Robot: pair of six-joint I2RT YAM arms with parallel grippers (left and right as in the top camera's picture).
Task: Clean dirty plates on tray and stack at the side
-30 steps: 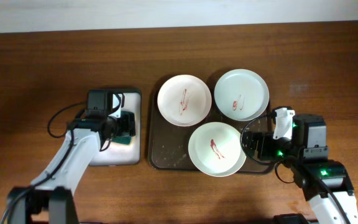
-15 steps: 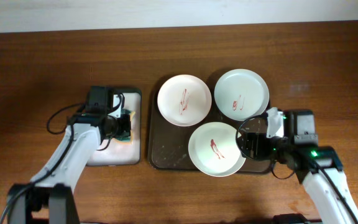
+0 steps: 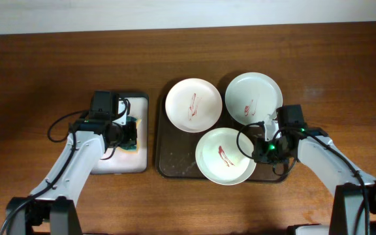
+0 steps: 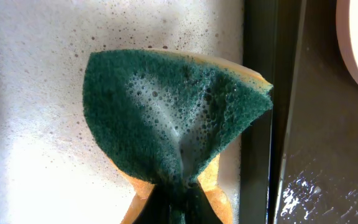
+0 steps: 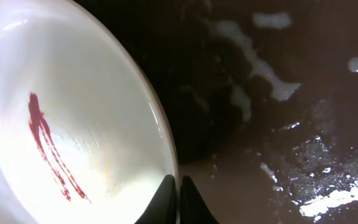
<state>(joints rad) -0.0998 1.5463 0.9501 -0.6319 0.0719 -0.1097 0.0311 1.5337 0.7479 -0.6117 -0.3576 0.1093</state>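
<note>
Three white plates with red squiggles lie on the dark brown tray (image 3: 170,164): one at the back left (image 3: 194,105), one at the back right (image 3: 253,98), one in front (image 3: 222,158). My right gripper (image 3: 258,151) is shut on the front plate's right rim. The right wrist view shows its fingertips (image 5: 179,202) pinching that rim, with the plate (image 5: 73,112) on the left and the wet tray (image 5: 278,155) on the right. My left gripper (image 3: 130,134) is shut on the green sponge (image 4: 173,118), which bunches up between its jaws (image 4: 178,208).
The sponge rests in a smaller white-lined tray (image 3: 117,164) filled with foam (image 4: 30,124), left of the brown tray. A dark rim (image 4: 260,155) separates the two trays. Bare wooden table (image 3: 344,78) lies to the right of the plates.
My right gripper moved left to the front plate and shut on its rim, nudging the plate slightly left. My left gripper closed on the sponge.
</note>
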